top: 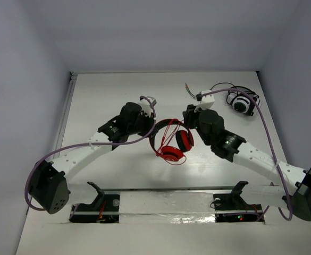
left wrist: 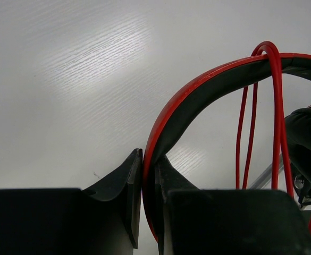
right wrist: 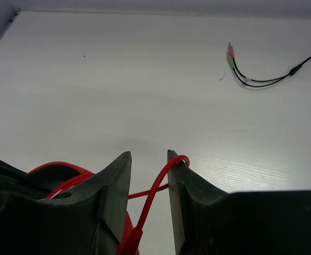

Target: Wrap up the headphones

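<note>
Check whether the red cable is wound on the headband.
Partly: cable loops drape over the headband; the rest runs to the right gripper.

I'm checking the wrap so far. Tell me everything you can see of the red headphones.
The red headphones are at mid-table between both arms. A glossy red headband with a black inner lining joins two round red ear cups. The thin red cable hangs in several loops over the headband. The left gripper is clamped on the headband; the cable passes between the parted fingers of the right gripper, hooked over one fingertip.
</note>
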`<state>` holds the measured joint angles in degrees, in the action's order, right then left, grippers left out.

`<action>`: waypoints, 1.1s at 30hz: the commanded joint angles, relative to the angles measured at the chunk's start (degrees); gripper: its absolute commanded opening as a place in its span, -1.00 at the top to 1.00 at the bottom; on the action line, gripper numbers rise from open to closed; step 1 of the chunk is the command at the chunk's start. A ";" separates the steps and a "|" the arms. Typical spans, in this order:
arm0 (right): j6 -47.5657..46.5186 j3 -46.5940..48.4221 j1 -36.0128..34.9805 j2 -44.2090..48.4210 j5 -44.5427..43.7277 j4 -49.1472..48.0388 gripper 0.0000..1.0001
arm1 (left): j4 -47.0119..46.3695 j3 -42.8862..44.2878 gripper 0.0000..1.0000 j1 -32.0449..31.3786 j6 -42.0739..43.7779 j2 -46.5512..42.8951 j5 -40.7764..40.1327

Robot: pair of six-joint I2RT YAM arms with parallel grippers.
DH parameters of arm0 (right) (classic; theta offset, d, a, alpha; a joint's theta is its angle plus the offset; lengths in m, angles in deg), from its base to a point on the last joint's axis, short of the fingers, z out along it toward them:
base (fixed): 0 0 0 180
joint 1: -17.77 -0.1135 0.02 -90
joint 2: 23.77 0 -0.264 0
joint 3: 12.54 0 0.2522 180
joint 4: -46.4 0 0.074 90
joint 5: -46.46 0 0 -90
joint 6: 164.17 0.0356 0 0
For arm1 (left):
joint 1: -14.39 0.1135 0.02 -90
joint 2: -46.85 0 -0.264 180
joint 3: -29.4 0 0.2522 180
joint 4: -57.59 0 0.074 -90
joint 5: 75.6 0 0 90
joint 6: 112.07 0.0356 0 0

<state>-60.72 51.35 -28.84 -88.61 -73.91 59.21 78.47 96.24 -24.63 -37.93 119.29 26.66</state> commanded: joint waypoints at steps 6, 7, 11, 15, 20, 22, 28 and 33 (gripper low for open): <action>9.66 -4.33 7.84 3.49 11.02 -4.94 0.18 | -1.67 6.68 1.00 3.33 -1.02 -1.17 6.03; 10.27 -4.60 7.85 3.23 11.30 -5.37 0.18 | -1.40 7.03 1.00 3.34 -1.02 -1.08 6.20; 17.11 -6.44 10.57 2.44 17.00 -8.36 0.10 | -0.44 8.62 1.00 4.57 -1.98 0.50 7.61; 21.43 -6.80 11.19 1.03 18.33 -9.07 0.09 | -0.43 9.76 1.00 4.57 -4.18 1.21 5.16; 22.32 -7.68 11.19 1.82 16.31 -8.28 0.09 | 1.58 11.34 1.00 4.57 -4.71 2.78 1.56; 22.14 -7.68 11.19 3.66 14.03 -6.53 0.09 | 2.29 12.04 1.00 4.57 -4.62 3.58 0.67; 21.62 -7.41 11.19 9.54 3.75 -0.73 0.11 | 1.42 11.35 1.00 4.57 -4.62 5.69 -3.37; 21.18 -6.97 11.19 14.56 0.14 2.97 0.09 | -2.80 9.42 1.00 4.05 -6.20 9.20 -7.67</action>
<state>-39.47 43.46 -17.56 -76.81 -68.73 59.80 82.31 105.10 -20.33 -41.21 127.97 21.82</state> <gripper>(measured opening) 0.451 0.077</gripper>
